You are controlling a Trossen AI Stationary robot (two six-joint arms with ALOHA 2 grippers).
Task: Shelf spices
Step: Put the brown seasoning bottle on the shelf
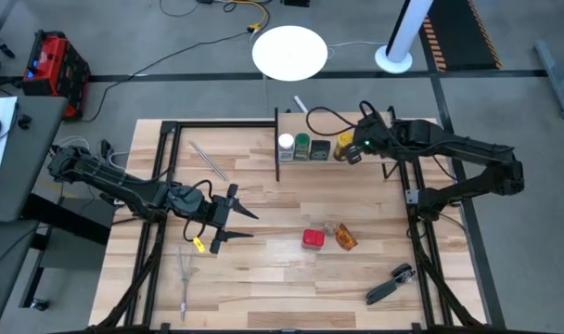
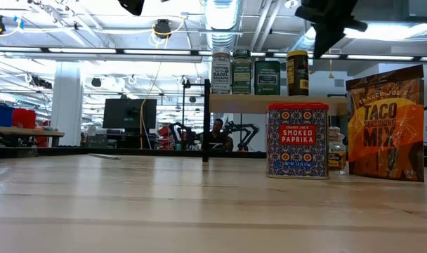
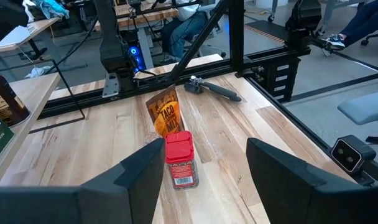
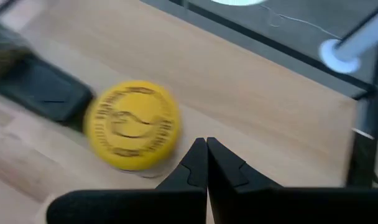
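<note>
Left gripper [image 1: 234,215] hovering over tabletop [image 1: 263,278], jaws apart, nothing held, facing red paprika tin [image 1: 312,239]. Right gripper [image 1: 353,153] jaws together, just beside yellow-capped jar [image 1: 343,147] on shelf [image 1: 356,165].

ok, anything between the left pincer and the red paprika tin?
No. High view shows only bare table between the open left pincer and the red paprika tin; left wrist view agrees.

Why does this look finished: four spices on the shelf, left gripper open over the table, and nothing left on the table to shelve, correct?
Not finished. The high view shows the red tin and orange pouch on the table. Four spices are on the shelf; the left gripper is open.
</note>
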